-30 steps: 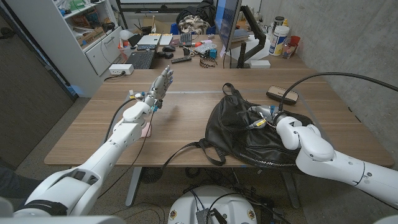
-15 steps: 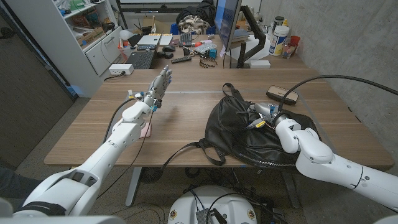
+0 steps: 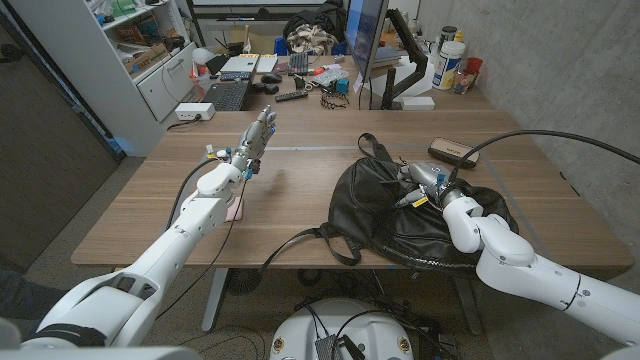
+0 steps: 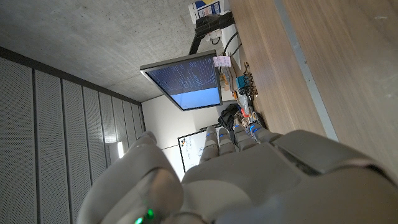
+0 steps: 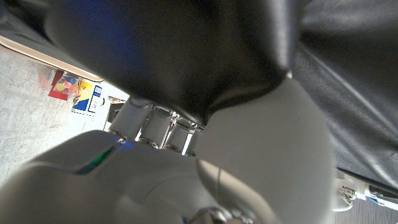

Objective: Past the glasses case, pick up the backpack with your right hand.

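The backpack [image 3: 400,215] lies on the table's [image 3: 300,190] right half, its strap [image 3: 305,243] trailing left toward the front edge. The glasses case [image 3: 453,152] lies behind it. The right hand [image 3: 420,185] rests on the backpack; the left hand [image 3: 255,140] stands well apart to the left.

backpack [image 3: 385,215] filling table's [image 3: 300,180] right half, glasses case [image 3: 453,152] just behind, bare wood between both arms

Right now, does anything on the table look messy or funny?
A little. The black backpack lies slumped flat, and one shoulder strap trails loose over the table's near edge. The glasses case sits tidy behind it. Nothing looks spilled or broken.
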You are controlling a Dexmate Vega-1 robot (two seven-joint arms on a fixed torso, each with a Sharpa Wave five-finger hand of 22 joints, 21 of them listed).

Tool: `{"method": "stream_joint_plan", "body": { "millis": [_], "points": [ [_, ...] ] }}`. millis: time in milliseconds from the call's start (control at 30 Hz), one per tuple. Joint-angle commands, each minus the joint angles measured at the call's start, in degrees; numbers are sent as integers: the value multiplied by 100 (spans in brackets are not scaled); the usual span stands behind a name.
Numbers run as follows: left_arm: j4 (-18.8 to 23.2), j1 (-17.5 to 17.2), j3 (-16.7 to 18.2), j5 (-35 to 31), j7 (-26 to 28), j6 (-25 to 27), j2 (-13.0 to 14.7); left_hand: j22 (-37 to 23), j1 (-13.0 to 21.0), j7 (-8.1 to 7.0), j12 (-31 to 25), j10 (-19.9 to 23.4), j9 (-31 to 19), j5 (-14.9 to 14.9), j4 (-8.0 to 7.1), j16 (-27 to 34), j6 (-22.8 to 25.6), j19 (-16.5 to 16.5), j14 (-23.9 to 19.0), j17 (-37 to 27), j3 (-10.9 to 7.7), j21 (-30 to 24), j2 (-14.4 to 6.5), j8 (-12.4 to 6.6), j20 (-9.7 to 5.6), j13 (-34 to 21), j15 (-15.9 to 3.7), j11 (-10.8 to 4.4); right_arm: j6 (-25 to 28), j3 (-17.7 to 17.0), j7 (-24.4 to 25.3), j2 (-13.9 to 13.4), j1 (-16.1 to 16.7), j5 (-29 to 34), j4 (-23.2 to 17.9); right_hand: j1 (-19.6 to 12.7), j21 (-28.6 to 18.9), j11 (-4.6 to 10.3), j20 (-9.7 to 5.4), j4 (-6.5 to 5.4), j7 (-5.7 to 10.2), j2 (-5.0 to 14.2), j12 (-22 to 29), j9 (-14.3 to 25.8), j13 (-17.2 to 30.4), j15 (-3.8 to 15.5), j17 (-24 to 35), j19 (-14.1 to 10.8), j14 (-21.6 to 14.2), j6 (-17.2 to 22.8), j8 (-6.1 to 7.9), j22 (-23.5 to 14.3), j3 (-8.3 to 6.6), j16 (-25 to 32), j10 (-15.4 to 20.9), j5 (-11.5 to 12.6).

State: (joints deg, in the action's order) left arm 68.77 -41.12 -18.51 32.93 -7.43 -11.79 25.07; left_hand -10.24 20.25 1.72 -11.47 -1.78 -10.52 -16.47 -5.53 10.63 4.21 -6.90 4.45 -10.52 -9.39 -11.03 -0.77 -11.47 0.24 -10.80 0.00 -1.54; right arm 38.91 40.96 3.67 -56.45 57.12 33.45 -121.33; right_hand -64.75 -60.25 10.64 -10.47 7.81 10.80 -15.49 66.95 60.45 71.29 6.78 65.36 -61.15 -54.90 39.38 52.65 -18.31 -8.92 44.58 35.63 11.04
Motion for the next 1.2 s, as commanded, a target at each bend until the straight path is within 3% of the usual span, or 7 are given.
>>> {"method": "stream_joint_plan", "body": {
  "millis": [33, 600, 1200],
  "points": [
    [-69, 47, -27, -12, -5, 32, -21, -24, 16, 15, -42, 29, -27, 2, -5, 28, 45, 6, 32, -16, 43, -26, -60, -37, 40, -23, 0, -7, -114, -137, 270, 91, 71, -7, 83, -2133, -60, -18, -286, -9, 67, 2107, 143, 35, 4, 572, 19, -19, -167, -24, 49, 11, 48, 74, 13, 26],
    [-313, 217, -89, -38, -140, 14, -107, -25, 21, 11, -38, 26, -27, 9, -4, 30, 65, 2, 27, -16, 55, -32, -71, -36, 47, -24, 3, 9, 477, -484, 261, -226, 327, 240, -663, -2167, -231, -1, -279, -31, 92, 2193, 704, 22, -8, 585, -237, 111, -136, -59, 40, 69, 188, 115, -167, 54],
    [-377, 334, -130, -103, -197, 41, -136, -26, 28, 26, -39, 34, -28, 16, -2, 29, 74, -13, 26, -16, 68, -34, -84, -30, -18, -25, 4, 23, 825, -796, 341, -453, 530, 313, -1129, -2186, -427, 1, -276, -34, 94, 2221, 1094, 34, -14, 587, -368, 208, -184, -82, 61, 98, 272, 193, -290, 60]
  ]
}}
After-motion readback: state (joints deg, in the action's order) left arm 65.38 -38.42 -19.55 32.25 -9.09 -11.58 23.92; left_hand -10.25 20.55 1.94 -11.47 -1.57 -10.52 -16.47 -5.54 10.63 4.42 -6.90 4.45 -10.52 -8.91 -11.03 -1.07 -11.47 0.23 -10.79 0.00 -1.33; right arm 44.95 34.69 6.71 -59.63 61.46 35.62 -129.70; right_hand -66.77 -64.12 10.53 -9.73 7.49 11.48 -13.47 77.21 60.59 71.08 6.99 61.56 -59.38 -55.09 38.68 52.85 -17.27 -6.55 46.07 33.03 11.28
